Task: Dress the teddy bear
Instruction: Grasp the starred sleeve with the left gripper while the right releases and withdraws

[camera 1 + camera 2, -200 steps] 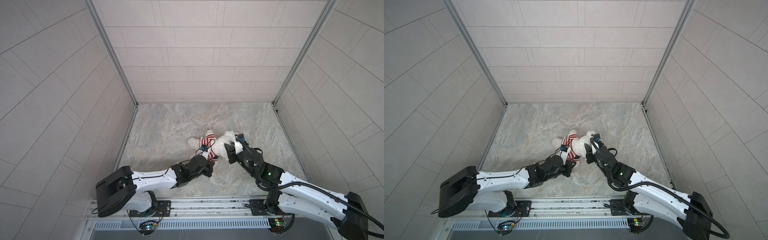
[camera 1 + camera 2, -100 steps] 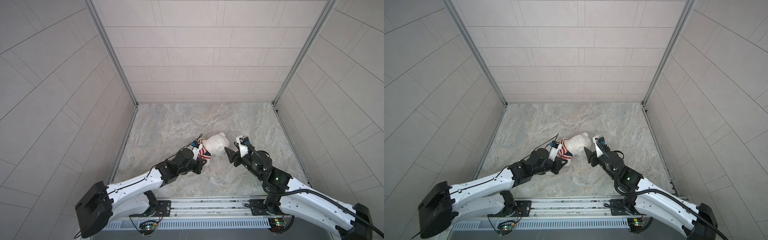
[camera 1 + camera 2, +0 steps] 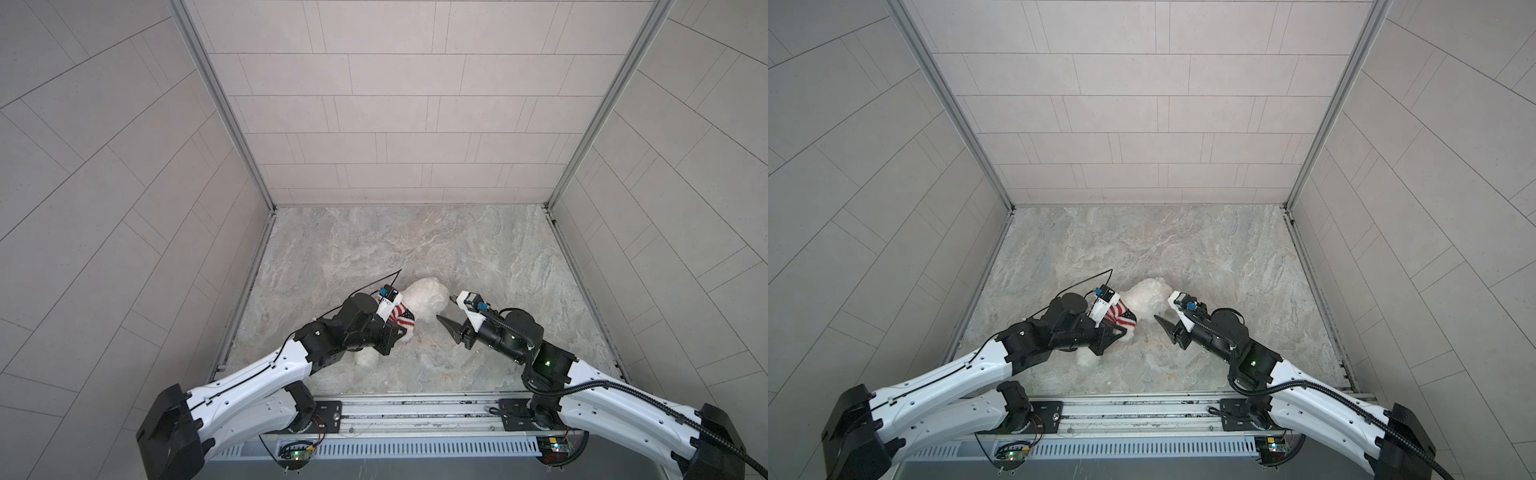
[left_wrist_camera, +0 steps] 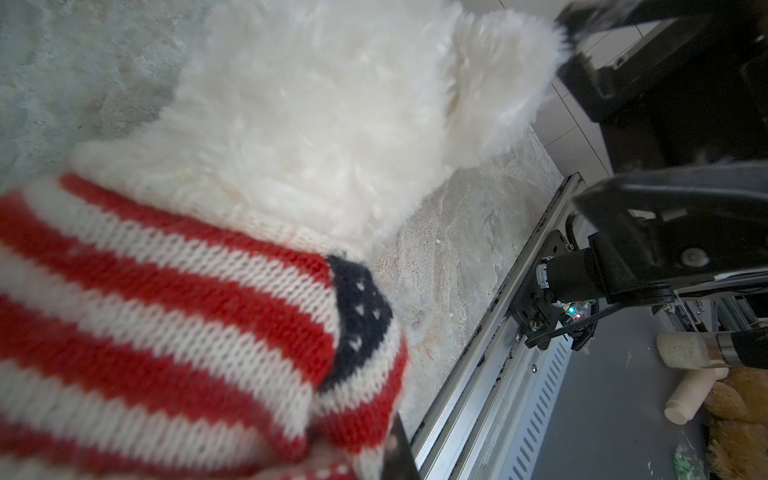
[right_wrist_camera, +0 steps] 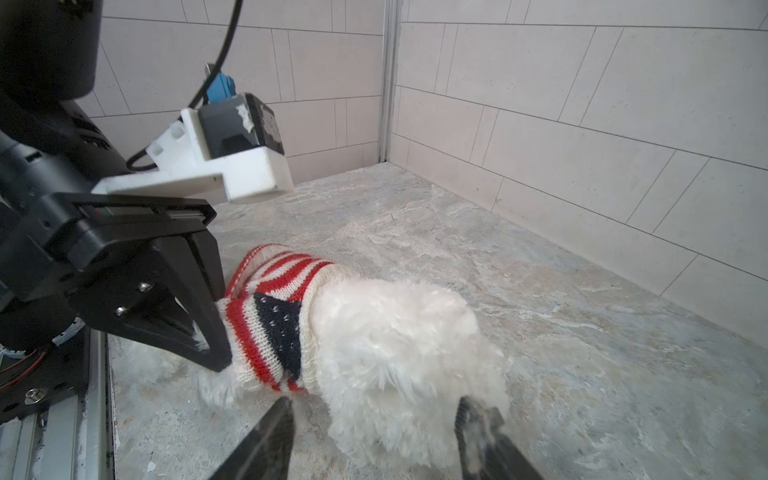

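R gripper (image 3: 444, 308) has let go. A sec ago it was in on the teddy bear (image 3: 424, 297); now it's backed off w/ jaws standing wide and empty, tips just short of the fur in the R wrist view. L gripper (image 5: 214, 353) is unchanged, still pinched tight on the hem of the striped knit sweater (image 5: 270, 328) (red/white, navy starred patch).

L arm has swung round and dragged bear + sweater w/ it. The bear now lies on the marble-look tabletop (image 3: 415, 249), toward the near edge, between the two grippers. The collar sits round the neck and the fluffy head end pokes out twd the R gripper; face not visible.

My read: head's through and the torso is mostly covered, so the hard bit looks done. Arms thru sleeves? Can't tell, they're hidden. Next is prob a fresh R grip to tug the knit down while L keeps hold.
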{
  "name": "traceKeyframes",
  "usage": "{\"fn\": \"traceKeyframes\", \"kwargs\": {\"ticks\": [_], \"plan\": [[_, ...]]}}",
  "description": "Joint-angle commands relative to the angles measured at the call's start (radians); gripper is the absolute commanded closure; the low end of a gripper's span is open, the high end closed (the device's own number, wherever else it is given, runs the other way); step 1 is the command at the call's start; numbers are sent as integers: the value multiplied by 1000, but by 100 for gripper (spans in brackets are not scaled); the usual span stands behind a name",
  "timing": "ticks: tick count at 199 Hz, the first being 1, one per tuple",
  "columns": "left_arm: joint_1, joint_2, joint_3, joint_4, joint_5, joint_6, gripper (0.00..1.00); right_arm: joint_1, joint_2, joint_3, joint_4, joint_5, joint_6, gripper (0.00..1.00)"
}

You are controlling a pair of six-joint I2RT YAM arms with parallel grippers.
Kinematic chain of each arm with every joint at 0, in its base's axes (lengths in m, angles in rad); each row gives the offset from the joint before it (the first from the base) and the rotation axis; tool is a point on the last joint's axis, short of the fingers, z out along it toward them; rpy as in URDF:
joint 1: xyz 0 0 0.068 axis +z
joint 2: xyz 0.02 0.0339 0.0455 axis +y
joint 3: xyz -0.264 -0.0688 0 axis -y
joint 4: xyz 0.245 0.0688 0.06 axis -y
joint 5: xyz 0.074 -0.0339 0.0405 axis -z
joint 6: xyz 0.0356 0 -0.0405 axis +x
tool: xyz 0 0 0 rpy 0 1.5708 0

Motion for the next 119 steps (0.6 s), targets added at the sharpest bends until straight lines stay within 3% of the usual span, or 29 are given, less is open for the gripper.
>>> {"fn": "traceKeyframes", "kwargs": {"ticks": [1,43,119], "plan": [[2,-14,40,-25,10,47,100,-1,28,19,39,14,-42,39],[2,-5,42,-35,21,54,100,0,58,35,49,39,-51,49],[2,-17,47,-45,4,54,100,1,147,112,-13,-17,-126,73]]}}
